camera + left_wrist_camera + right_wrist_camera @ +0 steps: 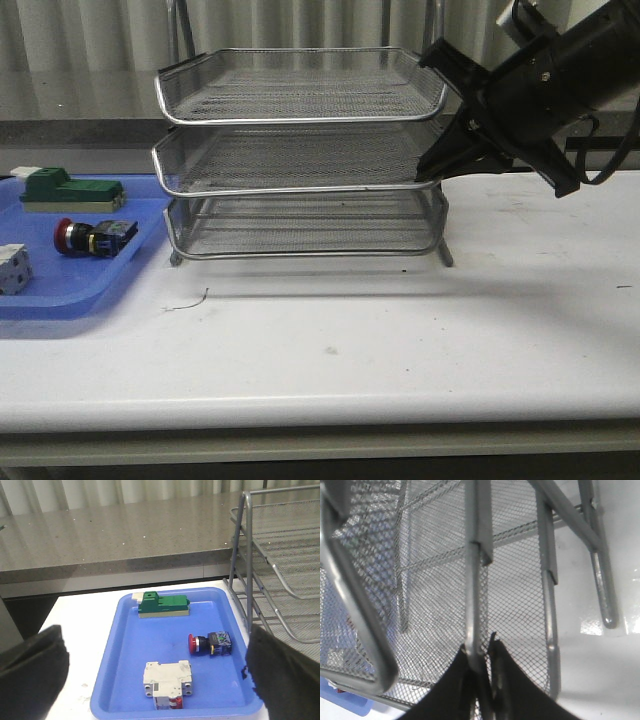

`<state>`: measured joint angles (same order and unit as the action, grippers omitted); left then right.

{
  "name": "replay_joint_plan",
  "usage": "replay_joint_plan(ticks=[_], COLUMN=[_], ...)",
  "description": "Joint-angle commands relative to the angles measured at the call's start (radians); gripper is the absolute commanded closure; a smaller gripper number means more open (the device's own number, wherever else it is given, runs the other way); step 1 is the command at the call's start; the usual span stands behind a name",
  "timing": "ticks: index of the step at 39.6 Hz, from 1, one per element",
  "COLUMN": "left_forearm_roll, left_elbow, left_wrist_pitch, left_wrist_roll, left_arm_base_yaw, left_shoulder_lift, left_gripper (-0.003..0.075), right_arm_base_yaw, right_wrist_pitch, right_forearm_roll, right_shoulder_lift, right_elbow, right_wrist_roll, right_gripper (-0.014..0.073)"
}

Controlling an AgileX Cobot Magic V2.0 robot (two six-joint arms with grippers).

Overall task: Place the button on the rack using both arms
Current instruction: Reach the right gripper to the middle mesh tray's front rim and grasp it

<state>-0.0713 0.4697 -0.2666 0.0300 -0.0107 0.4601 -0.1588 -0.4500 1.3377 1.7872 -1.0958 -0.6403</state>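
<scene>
The button, with a red head and black body, lies on its side in the blue tray left of the rack. In the left wrist view the button rests near the tray's wall on the rack side, and my left gripper hangs open above the tray, its fingers wide apart and holding nothing. My right gripper is at the right end of the rack's middle tier. Seen from the right wrist, this gripper is shut on that tier's chrome rim.
A green block lies at the back of the blue tray and a white block at its front. The rack stands right beside the tray. A grey counter runs behind the table.
</scene>
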Motion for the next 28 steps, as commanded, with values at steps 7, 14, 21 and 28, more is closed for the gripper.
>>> replay_joint_plan(ticks=[7, 14, 21, 28], left_forearm_roll=[0.005, 0.005, 0.005, 0.005], left_elbow=[0.031, 0.031, 0.031, 0.031], left_wrist_pitch=[0.078, 0.078, 0.078, 0.078], left_wrist_roll=[-0.004, -0.004, -0.004, -0.004], left_arm_base_yaw=[-0.007, -0.007, -0.007, -0.007], left_shoulder_lift=[0.009, 0.009, 0.009, 0.009], left_gripper=[0.0038, 0.0038, 0.0038, 0.0038], right_arm_base_yaw=[0.002, 0.002, 0.001, 0.001], right_wrist_pitch=[-0.065, -0.059, -0.058, -0.076], right_forearm_roll=[0.021, 0.022, 0.022, 0.024], right_shoulder_lift=[-0.055, -0.103, -0.184, -0.269], right_elbow=[-0.021, 0.056, 0.163, 0.270], right_wrist_roll=[-0.007, -0.058, -0.093, -0.124], right_gripper=[0.0604, 0.0604, 0.0604, 0.0604])
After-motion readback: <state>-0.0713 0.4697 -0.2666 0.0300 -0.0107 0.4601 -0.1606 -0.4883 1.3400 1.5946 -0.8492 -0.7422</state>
